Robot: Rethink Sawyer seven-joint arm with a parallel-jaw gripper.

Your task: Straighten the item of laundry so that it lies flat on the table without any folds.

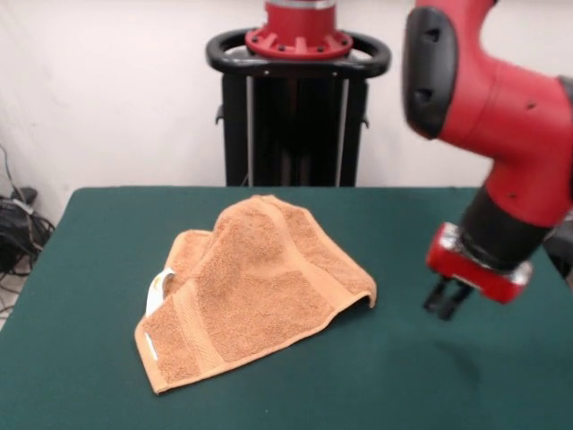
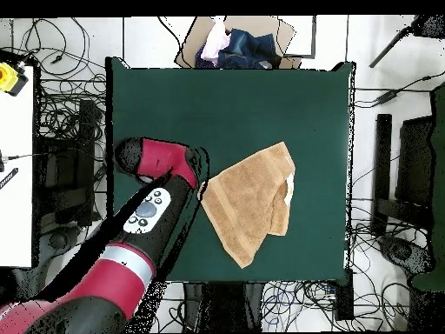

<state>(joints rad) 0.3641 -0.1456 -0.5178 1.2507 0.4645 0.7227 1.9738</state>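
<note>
The orange-tan towel [image 1: 255,287] lies left of the middle of the green table [image 1: 448,385]. It is folded over itself and humps up in the middle, with one corner raised at its right. Its white label [image 1: 161,287] shows at the left edge. My gripper [image 1: 448,305] hangs just above the table to the right of the towel, apart from it and holding nothing. In the overhead view the towel [image 2: 250,198] lies as a slanted, doubled shape on the table [image 2: 261,104], with the label [image 2: 291,187] at its right. There the arm [image 2: 161,187] hides the gripper.
The robot's black pedestal [image 1: 295,98] stands behind the table's far edge. Cables [image 1: 18,224] lie on the floor at the left. In the overhead view a cardboard box with clothes [image 2: 239,48] sits past the table's top edge.
</note>
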